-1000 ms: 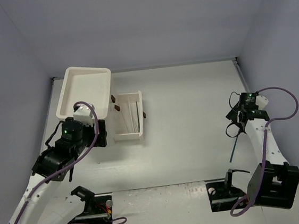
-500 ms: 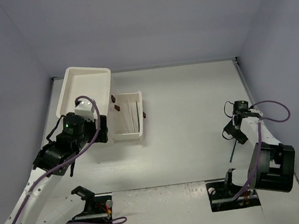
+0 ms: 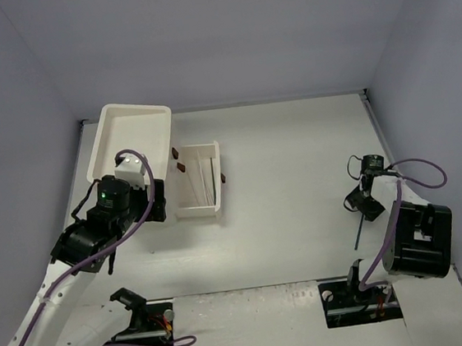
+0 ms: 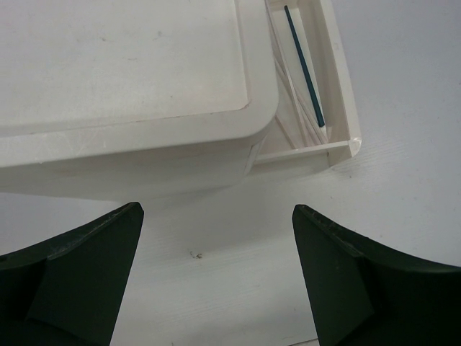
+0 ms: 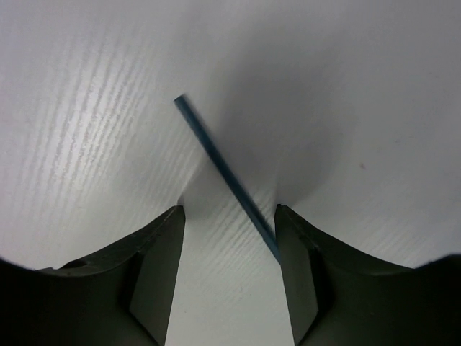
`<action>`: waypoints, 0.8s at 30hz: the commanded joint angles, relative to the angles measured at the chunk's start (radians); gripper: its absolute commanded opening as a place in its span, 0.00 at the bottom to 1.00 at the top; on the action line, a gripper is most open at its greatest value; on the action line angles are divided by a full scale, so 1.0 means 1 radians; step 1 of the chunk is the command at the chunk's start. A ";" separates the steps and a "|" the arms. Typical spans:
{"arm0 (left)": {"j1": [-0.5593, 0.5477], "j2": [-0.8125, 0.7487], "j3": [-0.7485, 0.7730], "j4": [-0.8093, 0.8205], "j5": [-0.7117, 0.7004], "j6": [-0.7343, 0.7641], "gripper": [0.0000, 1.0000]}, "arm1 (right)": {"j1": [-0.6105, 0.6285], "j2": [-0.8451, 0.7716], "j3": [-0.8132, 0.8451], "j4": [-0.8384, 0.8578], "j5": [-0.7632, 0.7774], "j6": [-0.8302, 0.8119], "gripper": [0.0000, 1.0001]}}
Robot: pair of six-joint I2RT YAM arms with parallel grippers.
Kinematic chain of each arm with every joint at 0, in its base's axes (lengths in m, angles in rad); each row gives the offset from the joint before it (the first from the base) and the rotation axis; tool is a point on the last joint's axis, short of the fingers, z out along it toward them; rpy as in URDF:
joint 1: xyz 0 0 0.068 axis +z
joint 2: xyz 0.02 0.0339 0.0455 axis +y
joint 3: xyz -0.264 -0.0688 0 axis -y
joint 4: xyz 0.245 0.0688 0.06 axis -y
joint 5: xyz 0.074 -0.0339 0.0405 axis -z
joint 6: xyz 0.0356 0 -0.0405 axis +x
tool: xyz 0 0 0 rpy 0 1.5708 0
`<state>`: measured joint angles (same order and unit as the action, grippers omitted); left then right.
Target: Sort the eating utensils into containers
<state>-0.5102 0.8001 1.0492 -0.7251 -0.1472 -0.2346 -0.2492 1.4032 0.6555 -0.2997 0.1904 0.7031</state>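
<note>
A dark blue chopstick (image 3: 359, 234) lies on the table at the right. In the right wrist view the chopstick (image 5: 216, 155) runs slantwise between my fingers and meets the right fingertip (image 5: 288, 238). My right gripper (image 5: 230, 216) is open, low over it, and shows from above in the top view (image 3: 365, 206). The white cabinet (image 3: 128, 138) with a rimmed top stands at the back left. One drawer (image 3: 200, 180) is pulled out and holds a teal chopstick (image 4: 304, 68) and clear-white chopsticks (image 4: 288, 90). My left gripper (image 4: 216, 231) is open and empty just before the cabinet (image 4: 130, 65).
Small brown knobs (image 3: 182, 167) of other drawers show beside the open drawer. Grey walls close the table in on three sides. The arm bases (image 3: 360, 300) stand at the near edge.
My right arm has folded back and lowered its gripper onto the blue chopstick. My left arm has hardly moved.
</note>
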 commanded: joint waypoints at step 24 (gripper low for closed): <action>-0.002 -0.156 -0.069 0.020 -0.112 -0.042 0.82 | 0.440 0.298 0.192 0.079 -0.012 0.005 0.00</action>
<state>-0.5102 0.6680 0.9920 -0.7359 -0.2250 -0.2494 0.0986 1.6174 0.8219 -0.1463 0.2956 0.7235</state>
